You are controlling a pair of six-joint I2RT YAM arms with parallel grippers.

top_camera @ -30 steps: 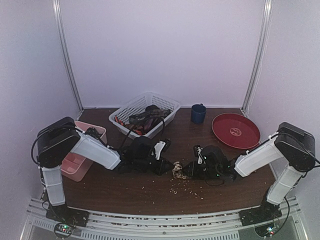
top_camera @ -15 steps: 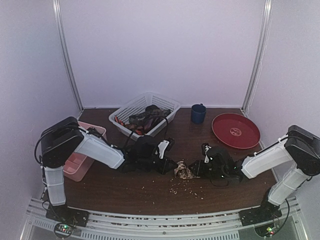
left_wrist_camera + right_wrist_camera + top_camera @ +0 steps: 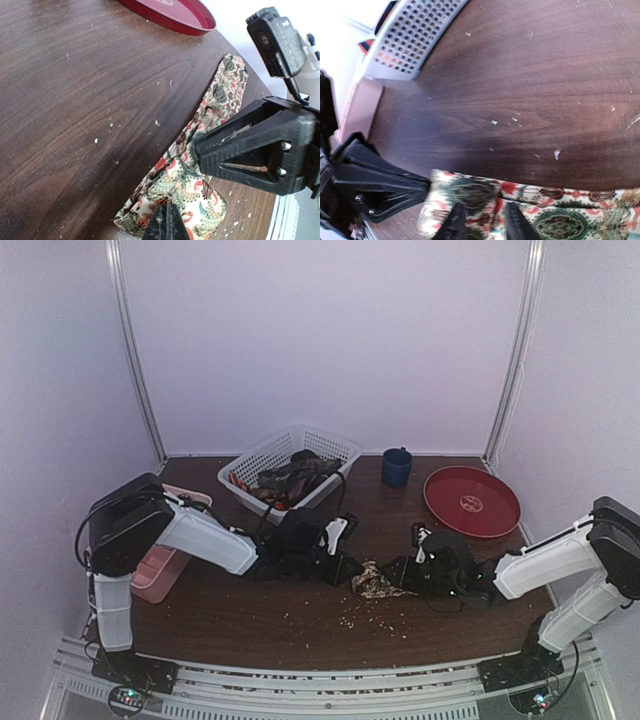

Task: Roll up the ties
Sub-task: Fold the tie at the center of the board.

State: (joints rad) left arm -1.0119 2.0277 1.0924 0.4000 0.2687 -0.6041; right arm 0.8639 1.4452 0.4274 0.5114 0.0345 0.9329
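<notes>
A tan-brown floral tie (image 3: 375, 582) lies bunched at the table's middle, between my two grippers. My left gripper (image 3: 345, 570) is shut on its near edge; the wrist view shows the closed fingertips (image 3: 167, 225) pinching the patterned fabric (image 3: 200, 165). My right gripper (image 3: 405, 575) holds the tie from the other side, with a thick fold of fabric (image 3: 545, 210) between its fingers (image 3: 456, 222). The right gripper's black finger (image 3: 250, 150) shows in the left wrist view. Other dark and red ties (image 3: 295, 475) lie heaped in the white basket.
The white lattice basket (image 3: 240, 465) stands at the back centre-left. A pink tray (image 3: 150, 575) sits behind the left arm. A blue cup (image 3: 396, 467) and a red plate (image 3: 471, 502) are at the back right. Light crumbs (image 3: 370, 618) dot the wood near the tie.
Both grippers and the floral tie have shifted to the right together. The left arm has stretched out and the right arm has drawn back.
</notes>
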